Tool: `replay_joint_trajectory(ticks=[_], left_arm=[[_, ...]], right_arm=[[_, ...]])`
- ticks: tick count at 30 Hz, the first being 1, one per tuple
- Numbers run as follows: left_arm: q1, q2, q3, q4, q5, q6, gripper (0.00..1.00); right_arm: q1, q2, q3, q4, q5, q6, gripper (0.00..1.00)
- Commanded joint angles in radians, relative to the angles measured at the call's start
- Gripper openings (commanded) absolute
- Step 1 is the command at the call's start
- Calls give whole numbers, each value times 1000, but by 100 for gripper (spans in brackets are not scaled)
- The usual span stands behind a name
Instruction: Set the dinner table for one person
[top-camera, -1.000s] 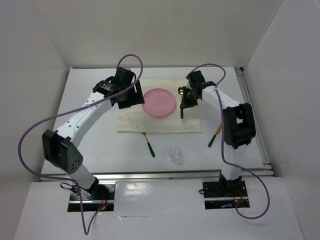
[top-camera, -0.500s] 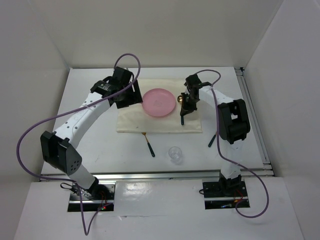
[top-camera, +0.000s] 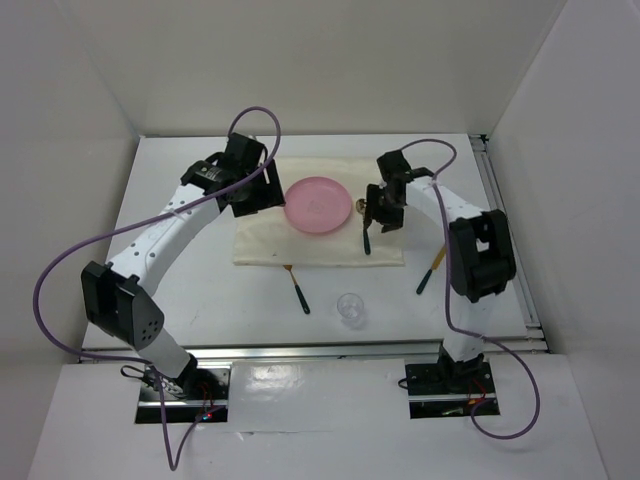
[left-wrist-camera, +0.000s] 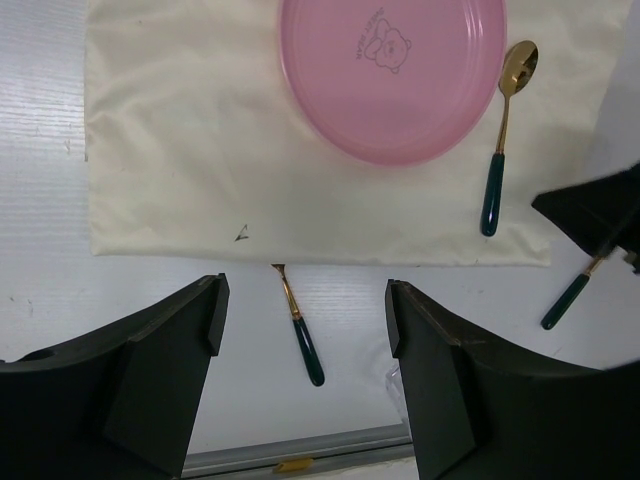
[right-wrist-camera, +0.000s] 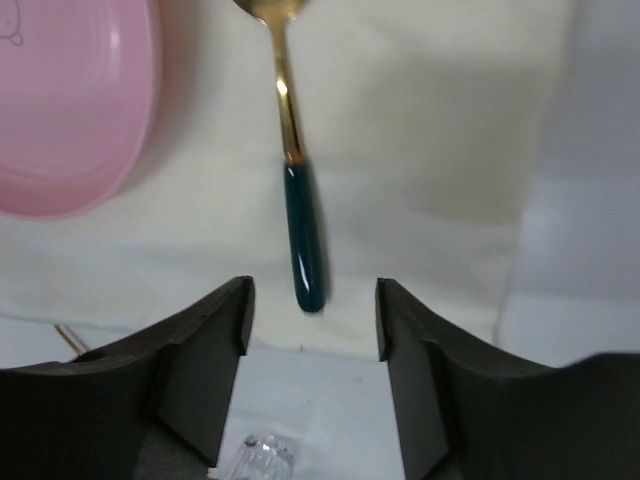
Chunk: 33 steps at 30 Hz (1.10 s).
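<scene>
White desk (top-camera: 200, 290) spans the booth floor. Near edge: clear glass (top-camera: 351, 308), fork (top-camera: 298, 290), second green-handled utensil (top-camera: 430, 272). Behind: cream cloth (top-camera: 265, 245) with pink plate (top-camera: 318, 204), spoon (top-camera: 366, 230) beside it. Left gripper (left-wrist-camera: 305, 295) released, empty. Right gripper (right-wrist-camera: 313, 290) released over spoon. Plain white walls (top-camera: 330, 70) around.

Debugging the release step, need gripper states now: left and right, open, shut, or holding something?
Left gripper: open, empty.
Right gripper: open; the spoon lies on the cloth, not gripped.
</scene>
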Motion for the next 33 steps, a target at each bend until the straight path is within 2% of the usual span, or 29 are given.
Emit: replay_joint_trajectory(ticks=[1, 2, 7, 13, 21, 25, 28, 29, 30, 33], left_arm=[[5, 2, 32, 15, 5, 25, 81], [5, 2, 32, 15, 5, 25, 81], [5, 2, 32, 25, 14, 35, 81], [14, 22, 51, 0, 14, 45, 81], [14, 22, 42, 0, 14, 45, 81], [14, 33, 42, 0, 5, 45, 81], [14, 42, 42, 0, 14, 45, 81], [14, 42, 42, 0, 14, 45, 80], [14, 42, 42, 0, 5, 45, 80], [14, 42, 29, 0, -15, 36, 80]], right_arm=[[-42, -227, -130, -6, 153, 109, 65], [-62, -314, -227, -6, 185, 137, 68], [-224, -466, -440, -17, 184, 272, 69], [-301, -462, -558, -20, 154, 327, 69], [-310, -433, -662, 61, 143, 370, 63], [-310, -397, -685, 104, 131, 383, 51], [-310, -429, -666, 117, 146, 373, 33], [-310, -449, -655, 117, 158, 345, 29], [-310, -468, -643, 126, 158, 325, 19], [-288, -511, -557, 126, 178, 219, 10]])
